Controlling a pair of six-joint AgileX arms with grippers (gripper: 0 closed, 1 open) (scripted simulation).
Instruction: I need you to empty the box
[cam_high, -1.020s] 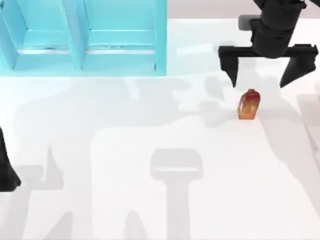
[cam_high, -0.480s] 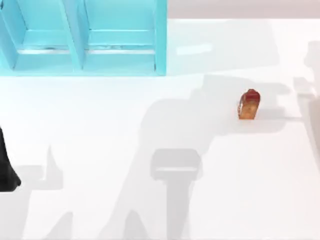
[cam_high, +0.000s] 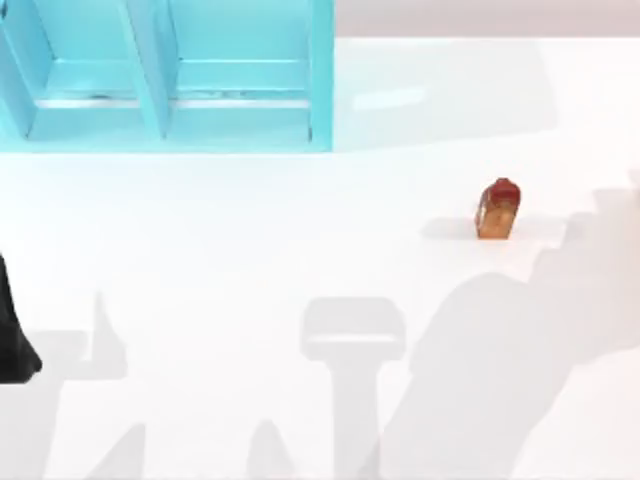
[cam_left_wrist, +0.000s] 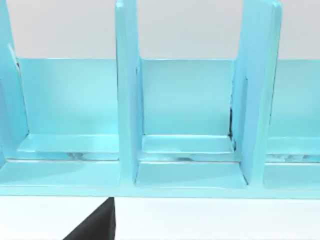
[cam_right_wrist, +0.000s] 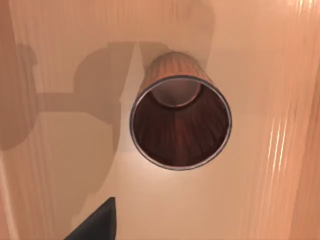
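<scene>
A light blue box (cam_high: 170, 75) with upright dividers stands at the table's back left. In the left wrist view the box (cam_left_wrist: 185, 125) is seen from the front, and the compartments in sight hold nothing. A small orange-red carton (cam_high: 497, 209) stands alone on the white table, to the right of the box. My left arm (cam_high: 12, 340) is a dark shape parked at the left edge, and a dark piece of its gripper (cam_left_wrist: 95, 225) points toward the box. A dark piece of my right gripper (cam_right_wrist: 95, 222) hangs over a floor beside the table.
In the right wrist view a round brown wooden bin (cam_right_wrist: 180, 125) with an open top and nothing inside stands on a wooden floor. A broad arm shadow (cam_high: 500, 360) lies across the table's front right.
My right arm, which hovered open just behind the carton, has swung off to the right and left the top view. Its shadow slid to the front right. The carton stayed put.
</scene>
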